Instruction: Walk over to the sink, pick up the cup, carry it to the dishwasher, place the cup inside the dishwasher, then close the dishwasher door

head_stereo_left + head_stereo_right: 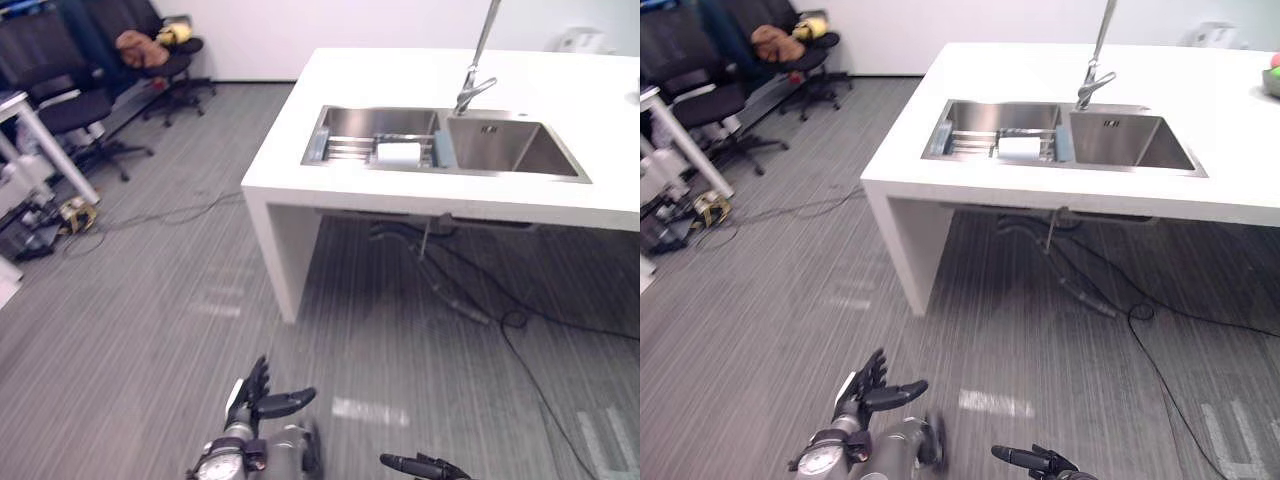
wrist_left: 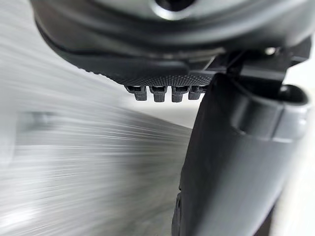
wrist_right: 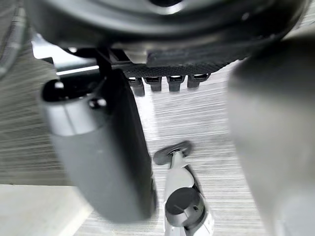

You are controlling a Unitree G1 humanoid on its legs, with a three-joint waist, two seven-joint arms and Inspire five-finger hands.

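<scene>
The left hand [image 1: 250,405] and right hand [image 1: 425,466] hang low, fingers loosely spread, holding nothing. Well ahead of them the cup [image 1: 400,153] lies in the sink [image 1: 510,145], the left of 2 basins, behind the surface [image 1: 400,80] edge. Open floor [image 1: 150,330] lies between; chairs [image 1: 80,100] stand far left.

white cup in the sink's left basin

the cup [image 1: 400,153] is small, white and pale against the steel. it rests on a wire rack [image 1: 345,148] in the left basin of the double stainless sink [image 1: 520,150], close to the divider between the basins. the sink is set into a white tabletop [image 1: 400,75]. whether the cup stands upright cannot be told.
</scene>
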